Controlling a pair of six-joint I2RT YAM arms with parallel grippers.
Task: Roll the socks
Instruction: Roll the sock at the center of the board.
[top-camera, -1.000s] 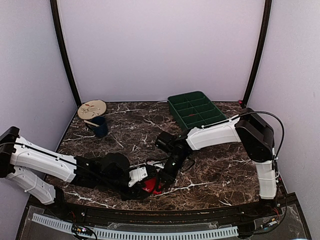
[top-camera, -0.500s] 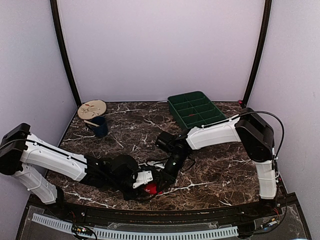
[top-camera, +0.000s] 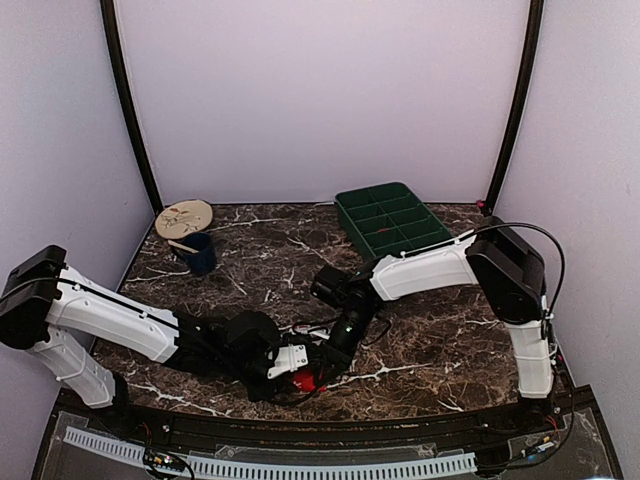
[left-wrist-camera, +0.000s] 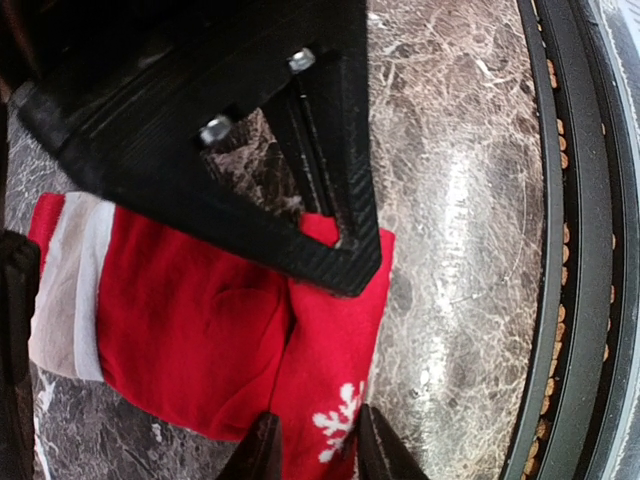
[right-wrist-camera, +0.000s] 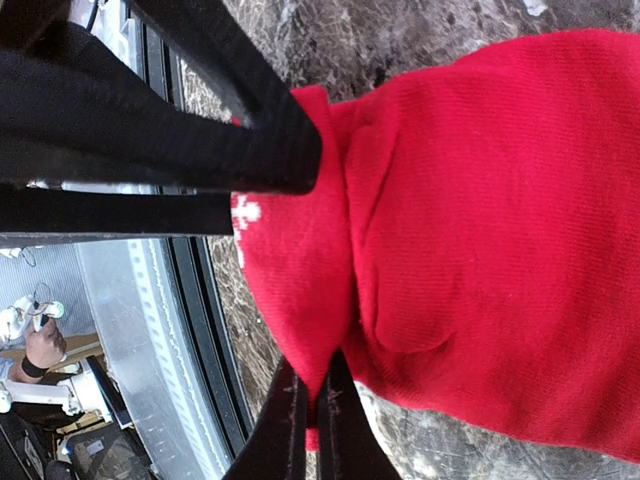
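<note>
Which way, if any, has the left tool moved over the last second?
Yes: the left tool moved down toward the table, with hardly any shift sideways.

Red socks (right-wrist-camera: 480, 230) on marble table (right-wrist-camera: 400, 25), right tool (right-wrist-camera: 312, 390) pinching a fold

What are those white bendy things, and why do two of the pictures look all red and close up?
They are two robot arms, the left arm and the right arm, each ending in a claw. The wide picture comes from a camera above them. The close pictures come from cameras on each wrist, looking at the red socks. The right claw pinches a fold of sock. The left claw has a finger on each side of the snowflake edge; I cannot tell if it squeezes. On the marble table are a green tray, a blue cup and a round disc.
</note>
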